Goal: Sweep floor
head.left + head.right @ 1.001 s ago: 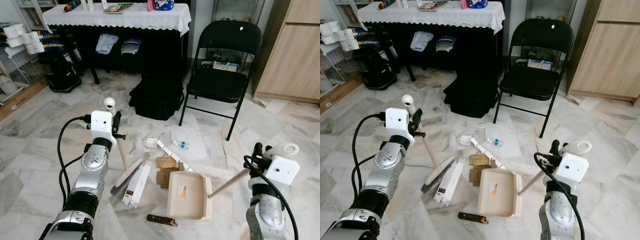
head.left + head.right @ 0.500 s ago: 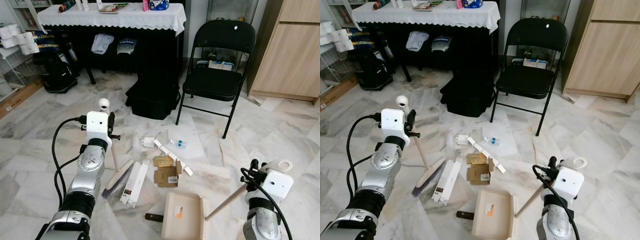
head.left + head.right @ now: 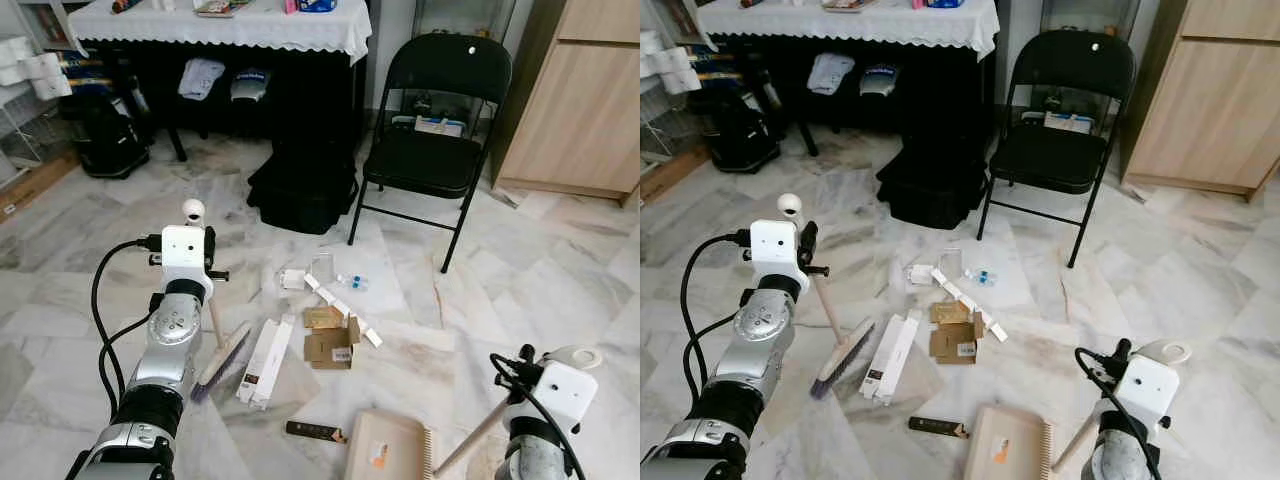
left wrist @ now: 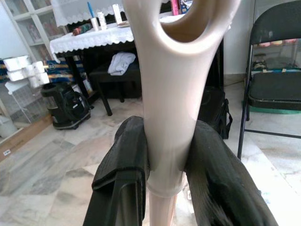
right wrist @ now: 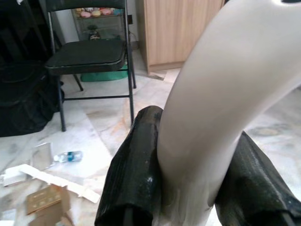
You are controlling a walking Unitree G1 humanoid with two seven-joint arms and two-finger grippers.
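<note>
My left gripper [image 3: 207,258] is shut on the beige handle of a broom [image 3: 222,358]. The broom's bristle head rests on the marble floor beside a long white box [image 3: 262,358]. In the left wrist view the black fingers [image 4: 123,160] clamp the handle from both sides. My right gripper [image 3: 522,366] is shut on the handle of a beige dustpan [image 3: 386,455], which lies on the floor near me; the right wrist view shows fingers [image 5: 136,174] pressed against that handle. Litter lies between them: cardboard pieces [image 3: 330,343], white strips [image 3: 340,308], a small bottle [image 3: 352,283], a dark bar [image 3: 315,431].
A black folding chair [image 3: 440,150] stands ahead on the right, a black bag [image 3: 305,195] ahead under a table with a white cloth [image 3: 240,25]. A wooden cabinet [image 3: 590,100] is at the right, a black appliance [image 3: 105,135] and shelving at the left.
The dustpan has slid back toward me, away from the cardboard, with my right arm drawn back. The whole picture has shifted with the camera. The broom stays beside the white box.
</note>
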